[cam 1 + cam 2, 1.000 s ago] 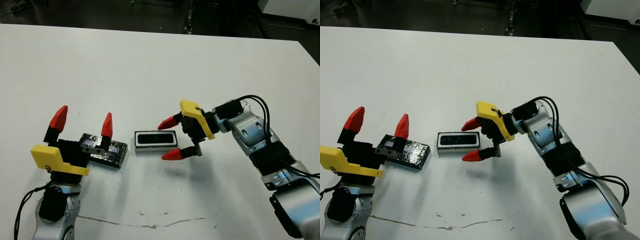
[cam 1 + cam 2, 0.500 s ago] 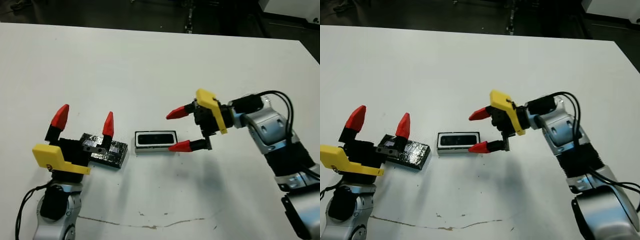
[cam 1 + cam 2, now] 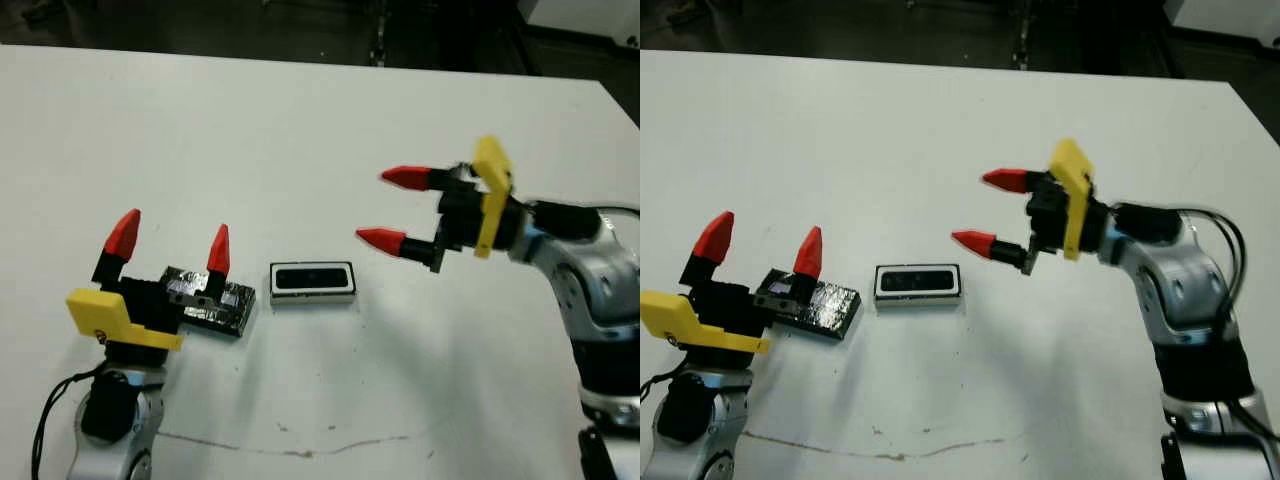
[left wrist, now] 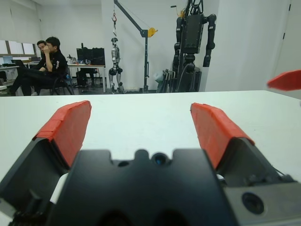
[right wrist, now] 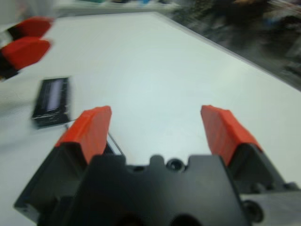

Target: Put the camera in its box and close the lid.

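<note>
White table [image 3: 300,120] carries the box [image 3: 312,281] near its front edge at the middle, with the camera [image 3: 311,278] lying inside it, both with the long axis running left to right. Just beside the box on its left lies the lid [image 3: 212,298], with the left gripper [image 3: 170,245] right above it, fingers spread and empty, so this arm is clearly the nearer one. Just to the right of the box, the right gripper [image 3: 392,208] hangs spread and empty above the table, fingers pointing left.

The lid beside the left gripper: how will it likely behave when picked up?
The lid is a flat slab, so probably stiff, unlikely to roll. Its shiny crinkled wrap may be slippery for the left gripper. Lying flat on the table, its low edges look hard to grasp.
</note>
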Action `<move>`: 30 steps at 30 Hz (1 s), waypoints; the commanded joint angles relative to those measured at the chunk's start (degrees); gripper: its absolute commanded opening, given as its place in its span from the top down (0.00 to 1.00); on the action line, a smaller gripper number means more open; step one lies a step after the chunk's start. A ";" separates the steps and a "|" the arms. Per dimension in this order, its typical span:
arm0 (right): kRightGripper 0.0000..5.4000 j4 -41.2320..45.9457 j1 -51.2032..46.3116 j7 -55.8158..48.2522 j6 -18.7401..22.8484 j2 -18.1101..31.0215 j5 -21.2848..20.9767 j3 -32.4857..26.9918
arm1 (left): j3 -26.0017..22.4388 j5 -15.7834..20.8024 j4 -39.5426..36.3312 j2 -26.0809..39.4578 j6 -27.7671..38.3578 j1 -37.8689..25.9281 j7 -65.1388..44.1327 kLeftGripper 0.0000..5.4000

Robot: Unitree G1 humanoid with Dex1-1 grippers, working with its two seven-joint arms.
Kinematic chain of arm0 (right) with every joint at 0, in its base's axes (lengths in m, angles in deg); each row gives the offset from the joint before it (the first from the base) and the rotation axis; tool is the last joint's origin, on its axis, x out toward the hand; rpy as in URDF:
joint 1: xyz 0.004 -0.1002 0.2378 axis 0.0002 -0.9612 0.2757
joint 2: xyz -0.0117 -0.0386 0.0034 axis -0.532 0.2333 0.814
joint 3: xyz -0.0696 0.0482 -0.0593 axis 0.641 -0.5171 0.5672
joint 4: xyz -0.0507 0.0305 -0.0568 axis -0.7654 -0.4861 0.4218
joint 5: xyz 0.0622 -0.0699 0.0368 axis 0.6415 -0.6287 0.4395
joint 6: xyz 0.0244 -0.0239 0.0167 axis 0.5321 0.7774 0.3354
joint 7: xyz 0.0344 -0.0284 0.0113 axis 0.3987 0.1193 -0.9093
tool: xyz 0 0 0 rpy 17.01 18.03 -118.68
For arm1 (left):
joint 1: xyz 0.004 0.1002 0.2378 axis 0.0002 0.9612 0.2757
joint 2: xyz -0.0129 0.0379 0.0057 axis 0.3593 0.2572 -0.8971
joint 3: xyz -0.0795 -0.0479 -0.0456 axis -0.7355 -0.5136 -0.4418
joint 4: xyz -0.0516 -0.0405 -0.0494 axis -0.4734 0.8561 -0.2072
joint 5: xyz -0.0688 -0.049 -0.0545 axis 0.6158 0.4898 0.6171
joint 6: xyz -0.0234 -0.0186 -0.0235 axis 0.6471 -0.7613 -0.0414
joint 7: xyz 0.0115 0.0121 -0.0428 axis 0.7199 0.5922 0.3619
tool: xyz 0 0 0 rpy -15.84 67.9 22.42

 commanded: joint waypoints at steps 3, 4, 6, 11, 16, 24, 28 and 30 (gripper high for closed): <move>0.27 8.56 -12.94 7.34 -3.84 -2.37 2.46 -6.56 | -2.43 -0.32 0.02 3.07 -0.38 -0.42 -1.57 0.00; 0.30 10.05 -15.96 8.46 -5.09 -3.07 2.75 -7.75 | -3.03 -0.42 -0.27 3.65 -0.70 -0.77 -1.60 0.00; 0.36 11.80 -21.04 10.15 -8.11 -4.47 2.98 -9.17 | -4.17 -0.13 -0.75 4.88 -1.29 -1.49 -2.09 0.00; 0.51 11.43 -30.27 12.07 -18.34 -9.79 3.59 -9.91 | -7.73 2.25 -1.71 10.68 -3.79 -4.21 -6.00 0.00; 0.66 12.05 -34.15 14.98 -22.28 -12.21 3.78 -9.50 | -11.98 5.49 -2.39 20.66 -10.27 -8.39 -12.86 0.00; 0.91 12.67 -35.24 19.02 -23.48 -13.02 3.46 -8.54 | -12.64 12.52 7.36 42.37 -18.12 -21.63 -36.29 0.00; 1.00 12.46 -35.15 19.79 -23.74 -12.89 3.79 -7.92 | -7.71 13.32 17.03 48.53 -18.45 -31.20 -49.53 0.00; 1.00 12.66 -35.23 20.64 -23.40 -12.99 3.59 -7.53 | -3.90 13.23 21.32 51.26 -20.53 -36.55 -56.72 0.00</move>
